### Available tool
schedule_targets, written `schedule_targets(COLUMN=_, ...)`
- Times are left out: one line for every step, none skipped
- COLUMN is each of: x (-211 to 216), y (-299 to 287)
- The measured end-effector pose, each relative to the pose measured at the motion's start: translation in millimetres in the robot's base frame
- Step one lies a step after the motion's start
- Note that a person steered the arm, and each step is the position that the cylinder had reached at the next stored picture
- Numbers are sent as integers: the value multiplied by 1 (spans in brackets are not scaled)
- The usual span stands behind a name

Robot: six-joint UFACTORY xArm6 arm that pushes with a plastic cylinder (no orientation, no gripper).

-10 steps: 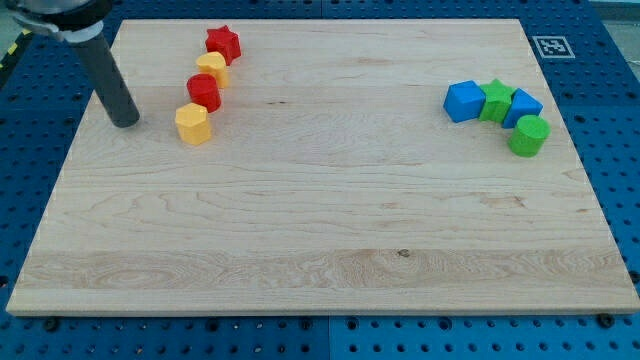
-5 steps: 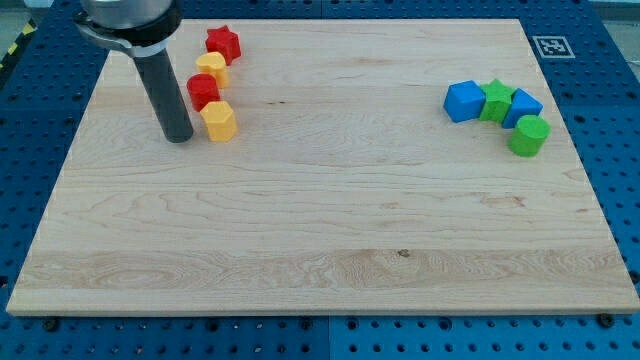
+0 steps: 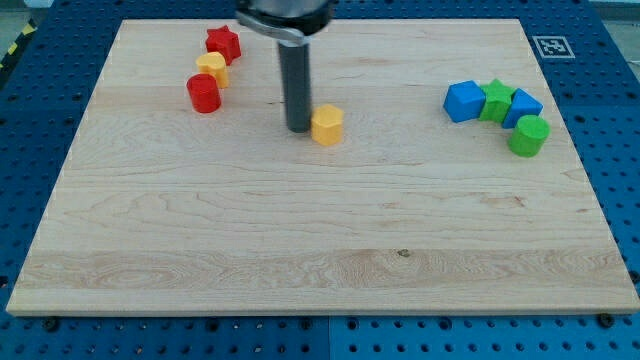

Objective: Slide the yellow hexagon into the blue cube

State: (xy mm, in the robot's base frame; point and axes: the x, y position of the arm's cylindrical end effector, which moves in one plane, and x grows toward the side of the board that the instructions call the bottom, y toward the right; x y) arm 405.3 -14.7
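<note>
On the wooden desk (image 3: 300, 230), my tip (image 3: 298, 128) stands just beside the left face of the yellow hexagon (image 3: 327, 125), touching it or very nearly so; the dark rod rises straight up from there and leaves the view at the far edge. There is no pincer on this arm, so its spread or pinch cannot be told.

The yellow hexagon sits about midway between the desk's left and right sides, in the far half, well apart from the blue cube (image 3: 463, 101) off to the right. That cube heads a tight cluster: a green block (image 3: 495, 100) touches its right side, a second blue block (image 3: 522, 106) follows, and a green cylinder (image 3: 528, 135) lies nearer and to the right of that.

At the far left, a red star-like block (image 3: 223, 43), a yellow block (image 3: 212, 69) and a red cylinder (image 3: 203, 93) form a short slanting row, each touching the next.

No containers show on the desk; every block lies directly on the wood.
</note>
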Motion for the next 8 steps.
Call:
schedule_targets(x=25, y=33)
schedule_targets(x=31, y=59)
schedule_targets(x=29, y=82)
schedule_targets(x=22, y=85)
schedule_targets(x=14, y=78)
schedule_targets(x=14, y=78)
schedule_targets(x=11, y=78)
schedule_targets(x=10, y=89)
